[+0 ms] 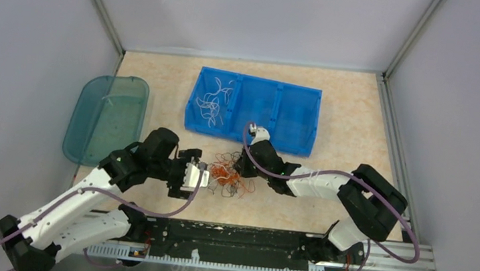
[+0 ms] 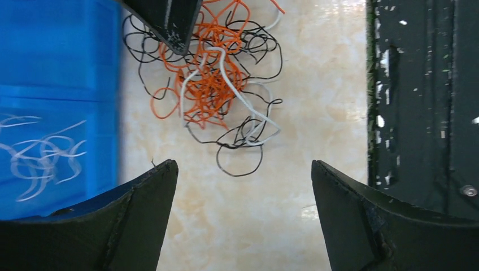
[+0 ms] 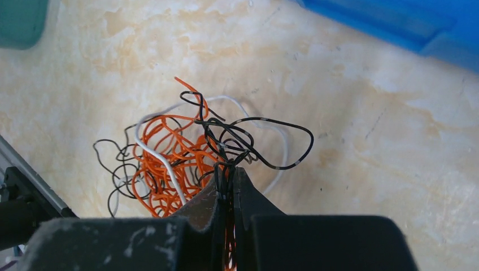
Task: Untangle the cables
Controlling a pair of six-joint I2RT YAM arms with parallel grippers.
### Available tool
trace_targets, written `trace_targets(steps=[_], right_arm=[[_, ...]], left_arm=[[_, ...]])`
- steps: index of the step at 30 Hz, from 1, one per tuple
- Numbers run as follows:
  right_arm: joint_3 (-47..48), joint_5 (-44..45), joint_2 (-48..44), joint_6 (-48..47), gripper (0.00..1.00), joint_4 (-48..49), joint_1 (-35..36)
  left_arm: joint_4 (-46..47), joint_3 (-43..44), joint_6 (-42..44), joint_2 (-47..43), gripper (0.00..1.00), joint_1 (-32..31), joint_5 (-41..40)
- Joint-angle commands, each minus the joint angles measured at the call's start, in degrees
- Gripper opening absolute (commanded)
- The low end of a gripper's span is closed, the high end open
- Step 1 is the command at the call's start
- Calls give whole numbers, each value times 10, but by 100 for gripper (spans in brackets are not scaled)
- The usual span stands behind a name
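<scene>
Barely begun, I judge: the bin's (image 1: pixel 297 114) left compartment holds a few white strands (image 1: pixel 214 99), but most cables (image 1: pixel 228 174) lie knotted just in front of the bin. Right fingers (image 3: pixel 248 200) pinch tight on black strands of that knot; left fingers (image 2: pixel 149 192) gape wide, empty, close beside it. Grey walls (image 1: pixel 250 15) enclose a beige marbled worktop (image 1: pixel 355 107); a teal tray (image 1: pixel 108 118) sits left of the bin.

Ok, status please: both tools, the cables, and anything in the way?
Right tool shut on strands of the cable tangle. Left tool open, empty, facing the tangle. Blue bin close behind; not blocking.
</scene>
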Motion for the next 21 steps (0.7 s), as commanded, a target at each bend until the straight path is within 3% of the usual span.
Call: trace_targets(steps=[1,9,21], right_arm=[[-23,36,-18,59,0,36,12],[-47,103,-44,97,0,34,22],[-62,174,-63,145,0,39,62]], left_arm=[[19,13,-67,52,93,2,60],[52,22,-148,151,91,1,116],[138,8,-194,246,84,-11,76]])
